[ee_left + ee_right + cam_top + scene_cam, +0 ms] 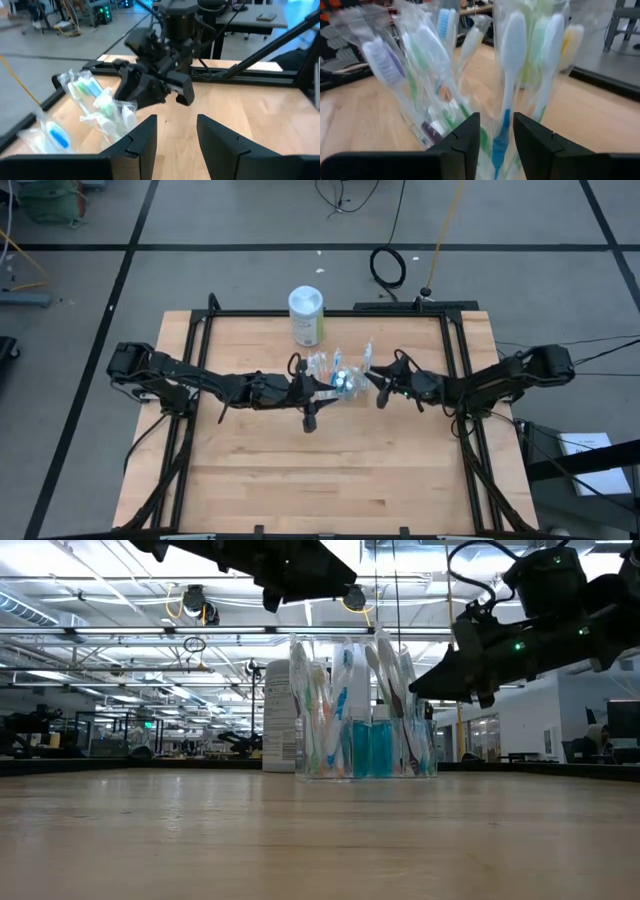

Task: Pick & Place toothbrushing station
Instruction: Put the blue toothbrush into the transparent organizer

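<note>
The toothbrushing station is a small clear plastic cup standing upright on the worktop, at about twelve o'clock from its centre. It is packed with slim toothbrushes in clear wrappers, heads up and fanning outward, in white, blue and green. Teal toothpaste tubes stand at its middle.

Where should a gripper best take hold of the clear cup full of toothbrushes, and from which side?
Probably low on the wall of the clear cup, from the side. It stands upright, and the toothbrushes fan out above its rim, which blocks a top approach. The right gripper is open beside it.
</note>
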